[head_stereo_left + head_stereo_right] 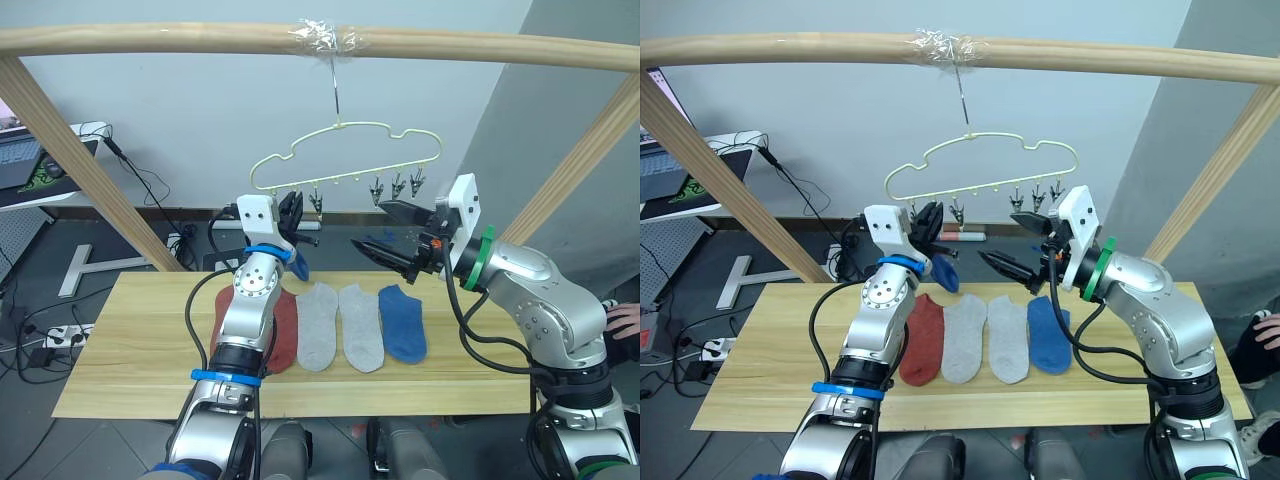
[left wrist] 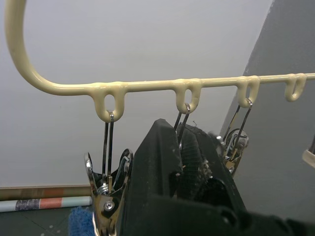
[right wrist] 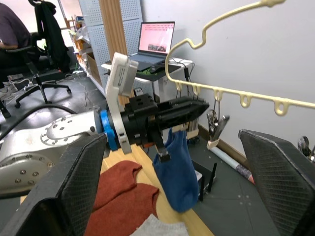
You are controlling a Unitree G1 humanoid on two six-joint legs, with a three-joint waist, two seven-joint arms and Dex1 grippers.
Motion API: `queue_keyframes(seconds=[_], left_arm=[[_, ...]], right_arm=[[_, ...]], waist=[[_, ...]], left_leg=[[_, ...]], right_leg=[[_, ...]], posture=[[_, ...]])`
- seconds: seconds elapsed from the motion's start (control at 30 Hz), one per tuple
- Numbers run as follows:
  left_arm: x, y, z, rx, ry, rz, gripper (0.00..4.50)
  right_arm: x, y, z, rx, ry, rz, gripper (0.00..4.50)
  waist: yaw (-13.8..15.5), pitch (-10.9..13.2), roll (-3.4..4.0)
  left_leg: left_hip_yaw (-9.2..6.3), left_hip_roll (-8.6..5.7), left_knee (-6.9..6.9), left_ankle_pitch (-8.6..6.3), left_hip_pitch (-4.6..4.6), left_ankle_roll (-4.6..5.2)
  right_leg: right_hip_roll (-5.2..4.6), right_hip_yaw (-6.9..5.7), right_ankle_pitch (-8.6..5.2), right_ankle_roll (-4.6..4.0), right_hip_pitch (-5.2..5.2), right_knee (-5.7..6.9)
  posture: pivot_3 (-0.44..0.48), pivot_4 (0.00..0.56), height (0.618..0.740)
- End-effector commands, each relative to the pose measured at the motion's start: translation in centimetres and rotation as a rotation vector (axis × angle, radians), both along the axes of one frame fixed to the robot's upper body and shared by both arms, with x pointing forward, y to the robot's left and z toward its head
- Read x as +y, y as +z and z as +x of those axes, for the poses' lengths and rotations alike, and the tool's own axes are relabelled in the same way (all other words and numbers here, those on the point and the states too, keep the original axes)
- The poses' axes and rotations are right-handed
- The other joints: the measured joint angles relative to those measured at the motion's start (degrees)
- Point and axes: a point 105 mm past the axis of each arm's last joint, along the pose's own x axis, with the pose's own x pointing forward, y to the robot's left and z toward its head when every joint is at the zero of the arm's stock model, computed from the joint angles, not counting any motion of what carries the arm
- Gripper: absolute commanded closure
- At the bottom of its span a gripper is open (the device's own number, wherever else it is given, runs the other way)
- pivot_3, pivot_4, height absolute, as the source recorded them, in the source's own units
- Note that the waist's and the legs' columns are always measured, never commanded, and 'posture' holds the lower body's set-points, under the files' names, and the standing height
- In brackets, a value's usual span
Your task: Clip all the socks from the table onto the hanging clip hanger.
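Note:
The pale yellow-green clip hanger (image 1: 345,160) hangs by its hook from the taped top pole. My left gripper (image 1: 291,215) is raised under its left clips (image 2: 106,196) and is shut on one of them, beside a blue sock (image 3: 177,172) that dangles from another clip. Just right of it and level with it, my right gripper (image 1: 388,232) is wide open and points at that sock. On the table (image 1: 130,370) lie two rust-red socks (image 1: 286,335), partly behind my left arm, two light grey socks (image 1: 318,325) and a blue sock (image 1: 403,322). Dark clips (image 1: 398,186) hang empty on the hanger's right side.
A round wooden pole frame (image 1: 150,40) spans the table, with slanted legs at both sides. A desk with a laptop (image 1: 20,160) and floor cables stand at the far left. A person's hand (image 1: 625,320) shows at the right edge.

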Motion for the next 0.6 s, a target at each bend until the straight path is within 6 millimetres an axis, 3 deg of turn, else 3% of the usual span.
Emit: queue_keyframes(seconds=[0.03,0.3,0.6], left_arm=[[0.3,1.0,-0.5,-0.027,-0.009,-0.01,4.5],[0.7,0.5,-1.0,0.0,-0.021,-0.019,4.5],[0.4,0.4,-1.2,0.013,-0.034,-0.015,4.5]], right_arm=[[-0.5,-1.7,0.7,-0.003,-0.082,-0.077,0.0],[-5.6,-13.4,3.4,0.172,-0.351,-0.35,0.0],[-5.9,-18.8,4.9,0.272,-0.375,-0.467,0.0]], waist=[[0.0,0.0,0.0],[0.1,0.0,-0.03],[-0.5,0.0,-0.02]], left_leg=[[0.0,0.0,0.0,0.0,0.0,0.0],[0.09,-0.03,0.02,0.0,0.09,0.0],[0.17,0.0,0.02,0.02,0.23,-0.02]], right_leg=[[0.0,0.0,0.0,0.0,0.0,0.0],[-0.01,0.07,0.0,0.0,0.06,0.02],[0.1,0.12,-0.06,0.1,0.06,0.1]], posture=[[-0.048,0.181,0.74],[-0.03,0.177,0.74],[-0.026,0.175,0.74]])
